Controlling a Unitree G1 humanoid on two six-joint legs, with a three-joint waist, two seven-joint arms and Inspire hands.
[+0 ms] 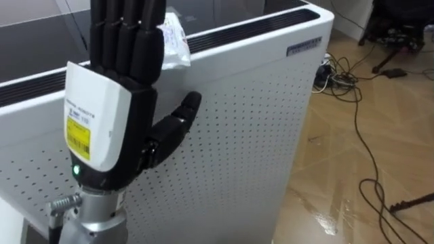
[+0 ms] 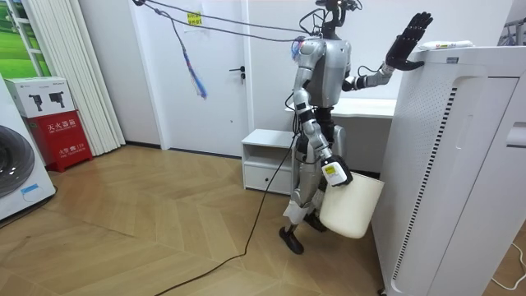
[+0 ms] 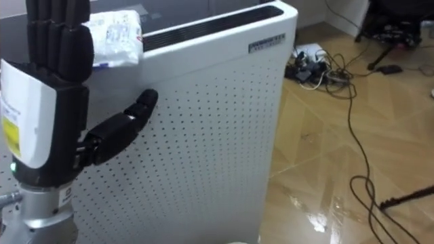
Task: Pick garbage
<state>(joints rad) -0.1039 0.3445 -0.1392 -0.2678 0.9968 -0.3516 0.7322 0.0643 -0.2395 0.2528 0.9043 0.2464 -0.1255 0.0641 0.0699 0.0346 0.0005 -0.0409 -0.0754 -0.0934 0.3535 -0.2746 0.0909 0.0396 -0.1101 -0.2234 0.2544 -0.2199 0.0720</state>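
Left hand (image 1: 108,115) up, back to cam, fingers straight, thumb out to the side, holding nothing. It sits in front of a tall white perforated unit (image 1: 258,129). White bin (image 2: 352,205) hangs low at right hand (image 2: 334,173); can't tell that hand's fingers. Garbage = crumpled white wrapper (image 3: 116,35) on the unit's top, behind and just right of the left fingertips, well below them. Long axis looks to run back from the top edge. Left hand is far nearer, so next move is prob. reach fwd over the edge.
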